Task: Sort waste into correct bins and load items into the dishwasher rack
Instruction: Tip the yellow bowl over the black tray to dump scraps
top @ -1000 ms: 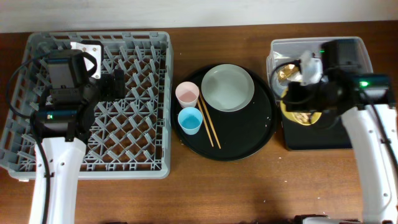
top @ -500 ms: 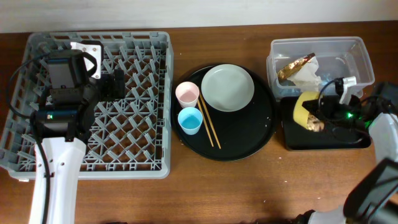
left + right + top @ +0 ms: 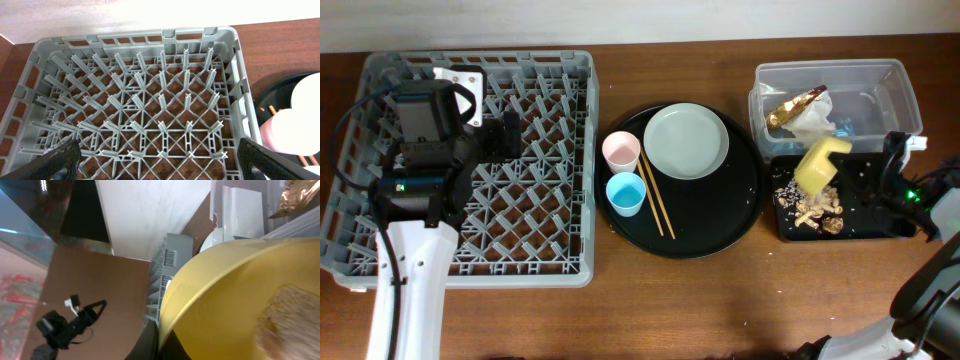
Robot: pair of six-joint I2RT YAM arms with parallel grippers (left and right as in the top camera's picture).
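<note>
My right gripper (image 3: 848, 170) is shut on the rim of the yellow bowl (image 3: 821, 163) and holds it tipped over the shallow black bin (image 3: 900, 228). Brownish food scraps (image 3: 812, 204) lie in that bin. The bowl (image 3: 240, 300) fills the right wrist view, with crumbs still inside. The clear tub (image 3: 895, 82) holds crumpled white paper with a gold wrapper (image 3: 802, 110). The plate (image 3: 686, 141), pink cup (image 3: 621, 151), blue cup (image 3: 624, 193) and chopsticks (image 3: 656, 195) sit on the round black tray (image 3: 740, 220). My left gripper (image 3: 159, 162) is open above the grey rack (image 3: 380, 240).
The rack (image 3: 150, 100) fills the left wrist view, with the pink cup (image 3: 292, 132) at its right edge. A white bracket on my left wrist shows over the rack's back. Bare wooden table (image 3: 720, 310) runs along the front.
The right arm has swung off to the right and tipped the yellow bowl. Food scraps have dropped from it into the black bin. The left arm has not moved.
</note>
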